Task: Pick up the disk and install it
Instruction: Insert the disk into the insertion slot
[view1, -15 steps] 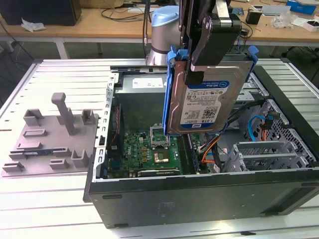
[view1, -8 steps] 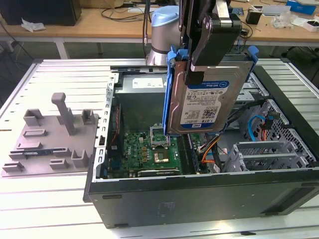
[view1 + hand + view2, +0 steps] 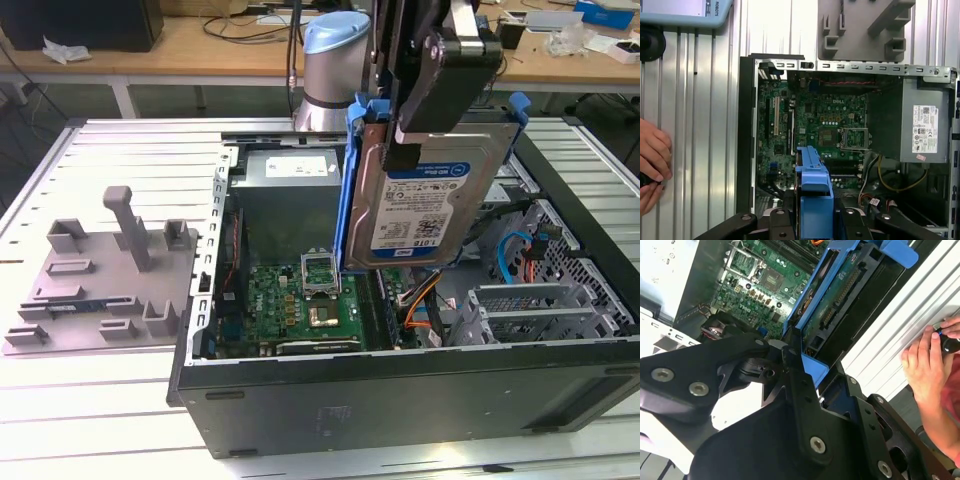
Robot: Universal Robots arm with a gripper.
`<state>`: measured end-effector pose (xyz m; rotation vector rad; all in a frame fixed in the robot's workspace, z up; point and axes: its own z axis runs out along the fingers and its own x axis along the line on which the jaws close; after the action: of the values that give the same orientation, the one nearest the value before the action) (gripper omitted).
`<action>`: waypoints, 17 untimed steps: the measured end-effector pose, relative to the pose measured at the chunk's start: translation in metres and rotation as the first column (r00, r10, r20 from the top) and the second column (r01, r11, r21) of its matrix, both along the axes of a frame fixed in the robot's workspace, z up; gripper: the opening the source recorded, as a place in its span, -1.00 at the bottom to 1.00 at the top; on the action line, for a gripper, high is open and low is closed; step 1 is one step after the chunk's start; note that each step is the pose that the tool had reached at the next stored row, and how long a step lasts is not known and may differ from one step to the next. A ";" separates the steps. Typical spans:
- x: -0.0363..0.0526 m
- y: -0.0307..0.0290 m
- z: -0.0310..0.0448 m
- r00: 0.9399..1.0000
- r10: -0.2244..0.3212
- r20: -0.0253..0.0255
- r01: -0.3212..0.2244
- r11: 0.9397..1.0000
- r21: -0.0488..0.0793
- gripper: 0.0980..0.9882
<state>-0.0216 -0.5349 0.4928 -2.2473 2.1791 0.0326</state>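
The disk (image 3: 425, 205) hangs tilted above the open computer case (image 3: 400, 385), its white-and-blue label facing the exterior camera and its blue carrier (image 3: 349, 190) running along its edges. My gripper (image 3: 415, 135) is shut on the disk's upper end, one black finger (image 3: 408, 150) pressed on the label face. Both wrist views show the disk edge-on, as a blue-framed slab (image 3: 840, 305) (image 3: 814, 192) held between the black fingers (image 3: 795, 375) over the green motherboard (image 3: 810, 125).
A grey drive cage (image 3: 545, 310) with orange and blue cables sits at the case's end on the exterior view's right. The power supply (image 3: 290, 190) lies at the back. A grey fixture (image 3: 110, 270) stands beside the case. A person's hand (image 3: 925, 365) (image 3: 652, 155) rests on the ribbed table.
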 end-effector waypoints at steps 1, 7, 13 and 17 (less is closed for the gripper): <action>0.0021 -0.0003 0.0000 1.000 0.000 0.000 0.000 1.000 0.000 -0.39; 0.0164 -0.0029 0.0000 1.000 0.000 0.000 0.000 1.000 0.000 -0.39; 0.0332 -0.0072 -0.0002 1.000 0.000 0.000 0.000 1.000 0.000 -0.39; 0.0426 -0.0094 -0.0003 1.000 0.000 0.000 0.000 1.000 0.000 -0.39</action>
<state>0.0211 -0.5443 0.4925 -2.2473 2.1790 0.0326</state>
